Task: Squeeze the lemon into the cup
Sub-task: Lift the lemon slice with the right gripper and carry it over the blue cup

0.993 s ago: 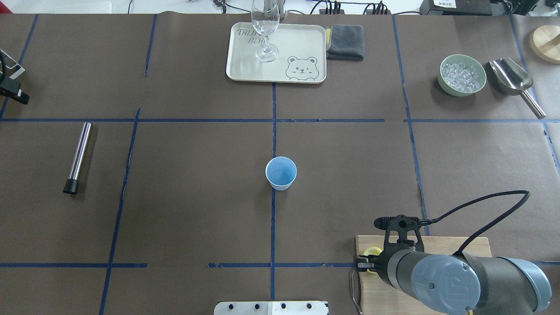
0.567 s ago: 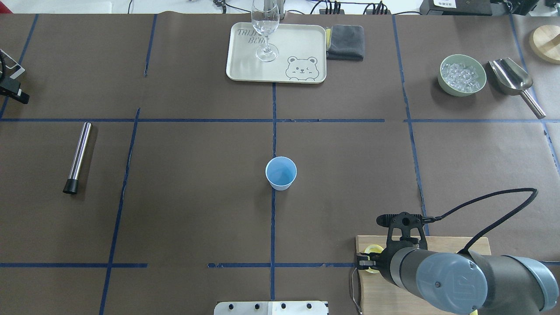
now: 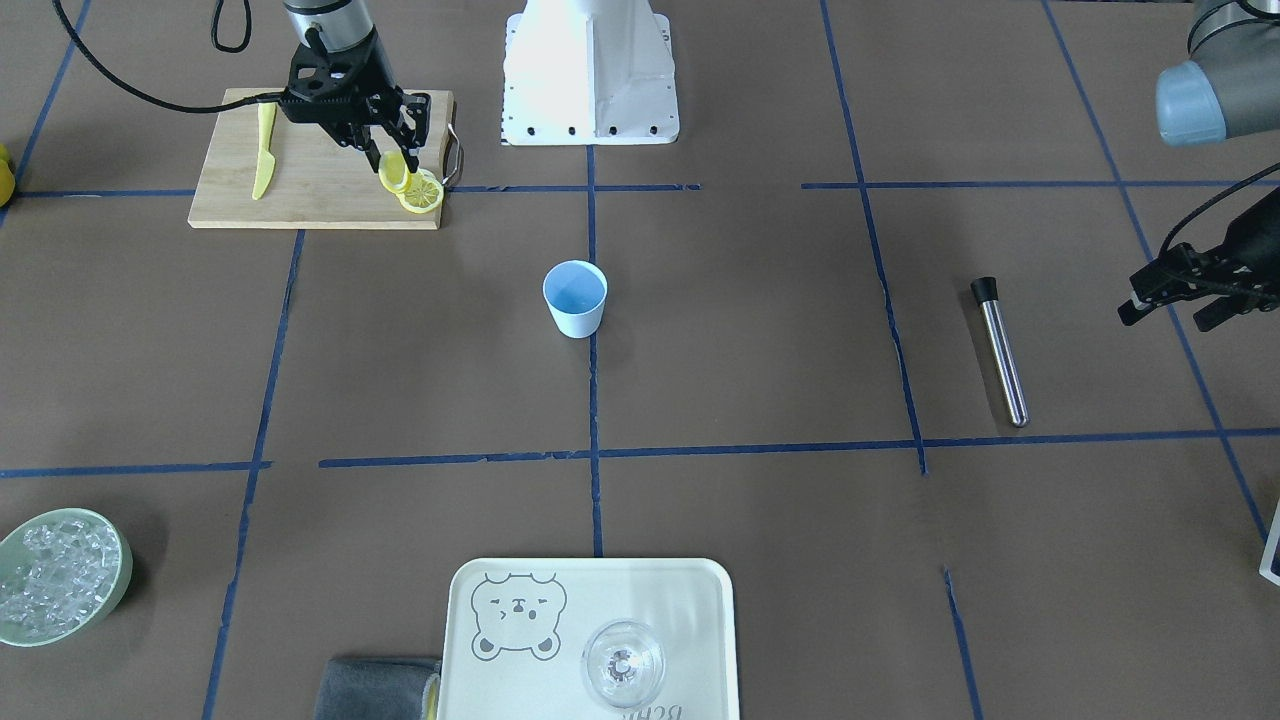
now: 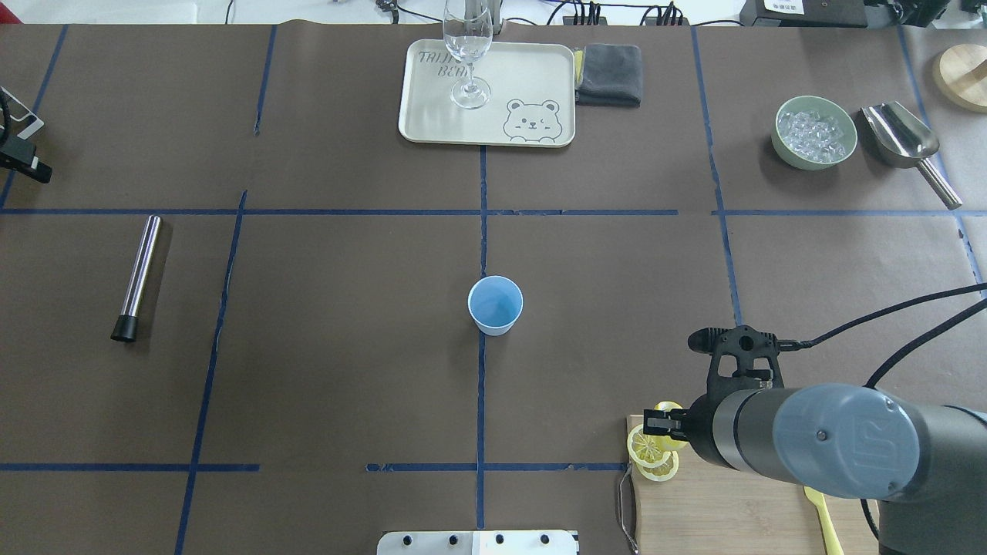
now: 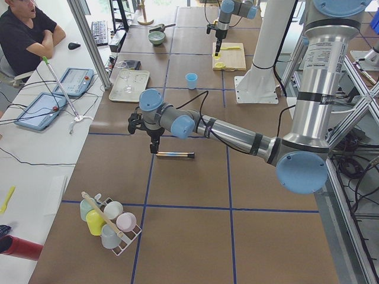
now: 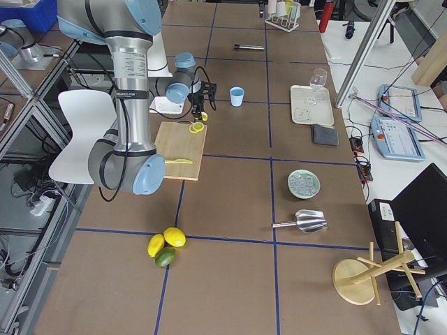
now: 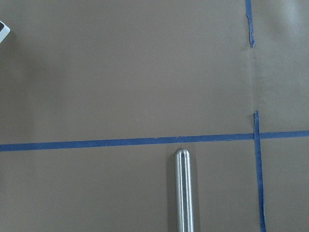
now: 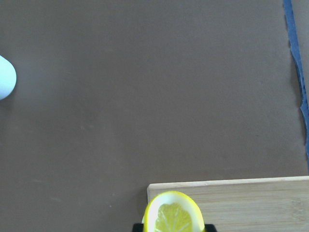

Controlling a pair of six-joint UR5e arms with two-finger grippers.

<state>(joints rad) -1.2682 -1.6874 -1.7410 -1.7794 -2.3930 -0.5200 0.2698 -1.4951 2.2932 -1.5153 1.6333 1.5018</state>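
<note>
The pale-blue cup stands upright at the table's middle; it also shows in the front view and at the left edge of the right wrist view. My right gripper is shut on a yellow lemon slice and holds it on edge just above the wooden cutting board's corner. The slice shows bent between the fingers in the right wrist view. Two more slices lie on the board. My left gripper hangs open and empty beyond a metal rod.
A yellow knife lies on the board. A tray with a clear glass and a grey cloth sit at the far middle. A green bowl of ice and a metal scoop stand far right.
My right gripper has lifted a lemon slice off the board's corner and drawn back, uncovering two slices that stay on the board. The cup and the left arm have not moved.
</note>
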